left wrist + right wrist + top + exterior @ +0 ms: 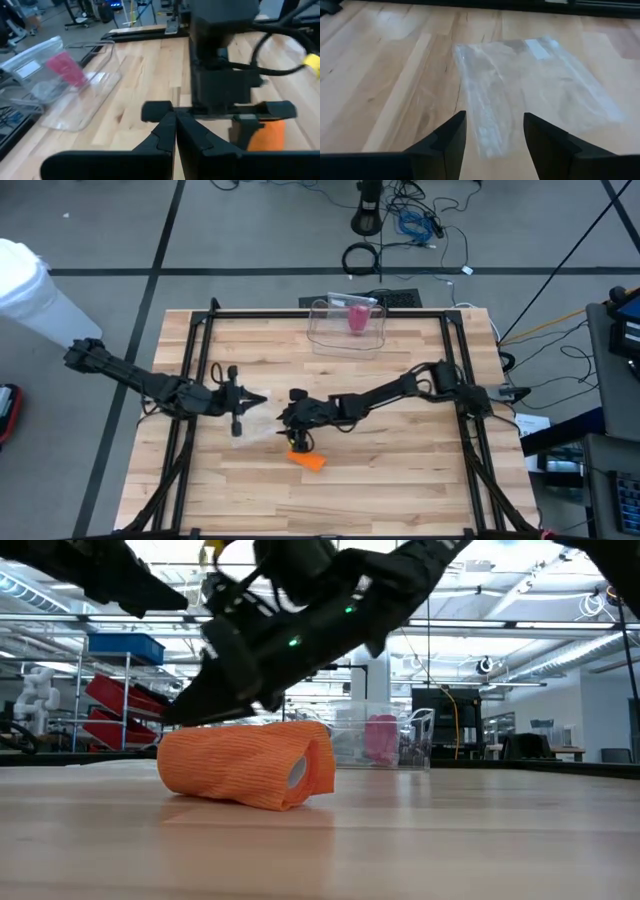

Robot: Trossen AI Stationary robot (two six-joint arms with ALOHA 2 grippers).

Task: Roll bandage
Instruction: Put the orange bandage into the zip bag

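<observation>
High view shows the wooden tabletop point(400, 480) carrying everything: a clear plastic container point(347, 328) with a pink item point(357, 317) inside sits at the middle of its far edge, a flat clear plastic bag point(530, 85) lies near the centre, and the orange bandage roll point(308, 461) rests just toward the near edge from the centre, well apart from the container. The right gripper point(296, 442) hangs just above and beside the roll, and the right wrist view shows its two fingers spread apart with nothing between them, pointing at the bag and not at the roll. The left gripper point(238, 412) waits over the tabletop left of centre, next to the bag; in the left wrist view its fingers point(172, 132) are pressed together and empty. Low view shows the roll lying on its side, mostly wound, with a loose outer flap along its lower edge. The likely trouble is that flap: if the right gripper closes on the outer layer alone, or nudges the roll sideways, the bandage could unwind or roll off toward the near edge. The slick bag close by may also get pinched by mistake, and the two arms are near enough to collide.
</observation>
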